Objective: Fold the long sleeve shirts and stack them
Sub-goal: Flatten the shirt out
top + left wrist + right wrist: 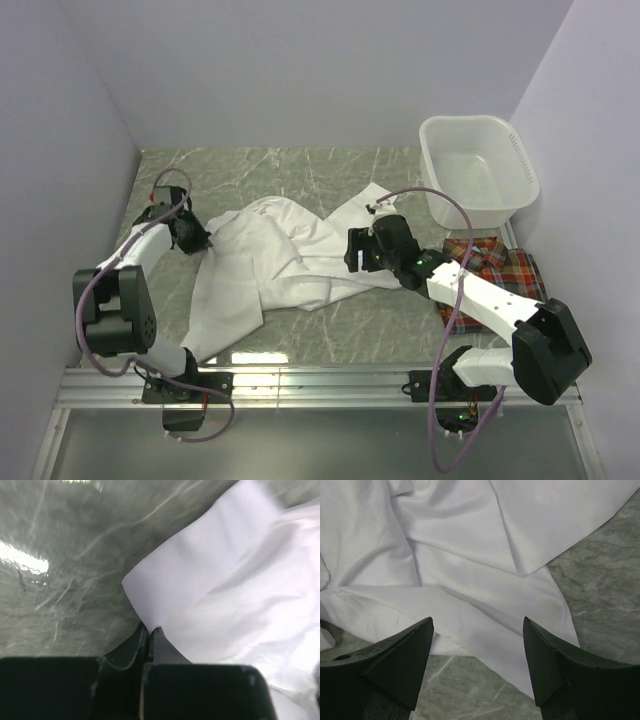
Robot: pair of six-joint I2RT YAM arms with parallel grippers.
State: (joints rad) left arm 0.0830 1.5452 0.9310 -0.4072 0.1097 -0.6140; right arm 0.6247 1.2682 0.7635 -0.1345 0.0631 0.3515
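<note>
The white shirt [270, 265] lies crumpled and spread across the middle of the marble table. My left gripper [203, 242] is shut on the shirt's left edge; in the left wrist view the fingertips [149, 629] pinch a corner of the white cloth [200, 580]. My right gripper [352, 252] is open just above the shirt's right side; in the right wrist view its fingers [415, 645] stand wide apart over the white cloth [470, 580], holding nothing. The plaid shirt [505, 275] lies folded at the right, partly under my right arm.
A white plastic basin [478, 168] stands at the back right, just behind the plaid shirt. Walls close in the table on the left, back and right. A metal rail [320, 385] runs along the near edge.
</note>
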